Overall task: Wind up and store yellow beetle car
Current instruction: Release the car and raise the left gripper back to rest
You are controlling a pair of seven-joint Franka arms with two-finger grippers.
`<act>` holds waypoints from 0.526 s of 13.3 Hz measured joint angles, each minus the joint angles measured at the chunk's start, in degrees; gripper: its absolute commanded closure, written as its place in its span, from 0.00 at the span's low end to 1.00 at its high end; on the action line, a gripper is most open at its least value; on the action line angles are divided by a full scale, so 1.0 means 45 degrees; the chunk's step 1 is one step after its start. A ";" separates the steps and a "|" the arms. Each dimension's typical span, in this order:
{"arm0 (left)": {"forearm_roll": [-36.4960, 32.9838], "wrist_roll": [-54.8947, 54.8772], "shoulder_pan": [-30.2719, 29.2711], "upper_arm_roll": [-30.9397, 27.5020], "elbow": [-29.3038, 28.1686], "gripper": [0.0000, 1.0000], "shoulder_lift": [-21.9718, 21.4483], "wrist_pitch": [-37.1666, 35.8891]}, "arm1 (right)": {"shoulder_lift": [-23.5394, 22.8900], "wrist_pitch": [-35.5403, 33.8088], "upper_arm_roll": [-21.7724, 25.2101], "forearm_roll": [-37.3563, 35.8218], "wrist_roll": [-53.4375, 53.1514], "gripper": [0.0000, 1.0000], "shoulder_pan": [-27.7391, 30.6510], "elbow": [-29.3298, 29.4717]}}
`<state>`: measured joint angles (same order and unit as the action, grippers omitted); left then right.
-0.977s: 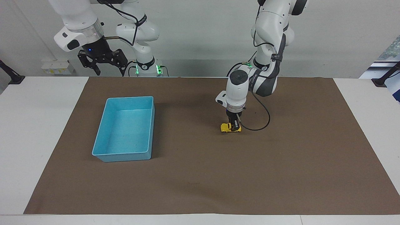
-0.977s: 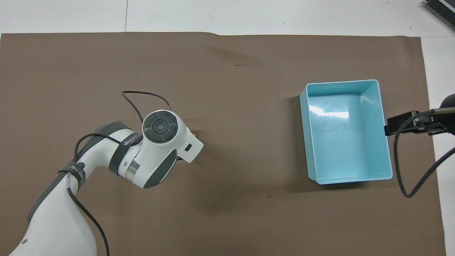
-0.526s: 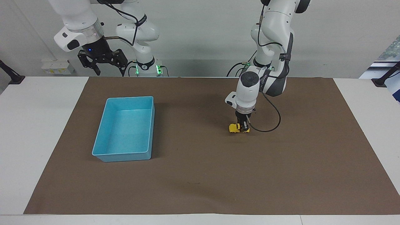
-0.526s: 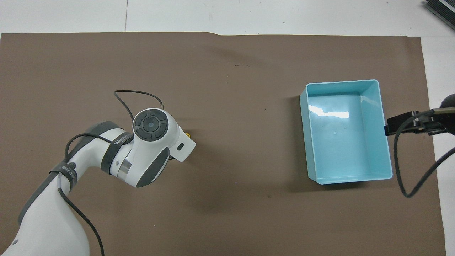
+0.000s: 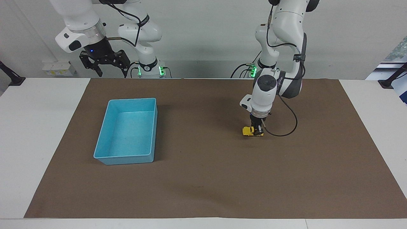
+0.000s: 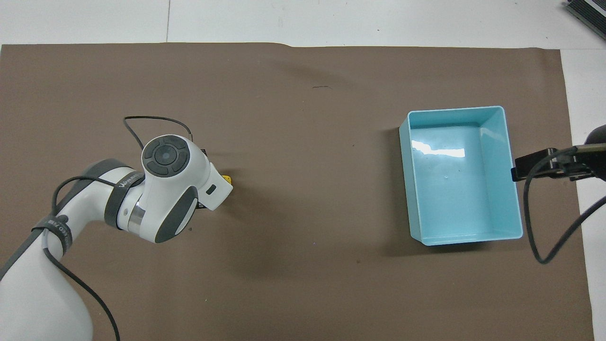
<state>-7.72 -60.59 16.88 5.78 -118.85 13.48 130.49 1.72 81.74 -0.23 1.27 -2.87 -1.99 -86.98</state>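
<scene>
The yellow beetle car rests with its wheels on the brown mat, toward the left arm's end of the table. My left gripper points straight down and is shut on the car's rear part. In the overhead view the left wrist covers nearly all of the car; only a yellow tip shows. My right gripper waits open, raised above the table edge near the right arm's base, and shows at the frame edge in the overhead view.
A light-blue bin stands on the mat toward the right arm's end, also seen from overhead, with nothing in it. A black cable loops from the left wrist down beside the car.
The left gripper has dragged the car along the mat toward the left arm's end of the table, away from the bin. The right arm has not moved.
</scene>
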 measured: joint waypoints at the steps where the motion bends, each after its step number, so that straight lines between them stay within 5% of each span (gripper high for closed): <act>1: -0.0010 -0.0052 -0.0071 -0.0041 -0.0018 0.00 0.0039 -0.0167 | 0.0000 -0.0001 0.0000 0.0000 0.0000 0.00 0.0001 -0.0008; 7: -0.0016 0.0685 -0.0138 -0.0003 0.1151 0.00 -0.0612 -0.2098 | 0.0001 -0.0001 0.0001 0.0000 0.0000 0.00 0.0005 -0.0029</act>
<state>-7.79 -57.51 16.26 5.77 -113.67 10.73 121.05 1.72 81.74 -0.23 1.27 -2.87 -1.96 -87.11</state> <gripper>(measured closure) 0.000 0.000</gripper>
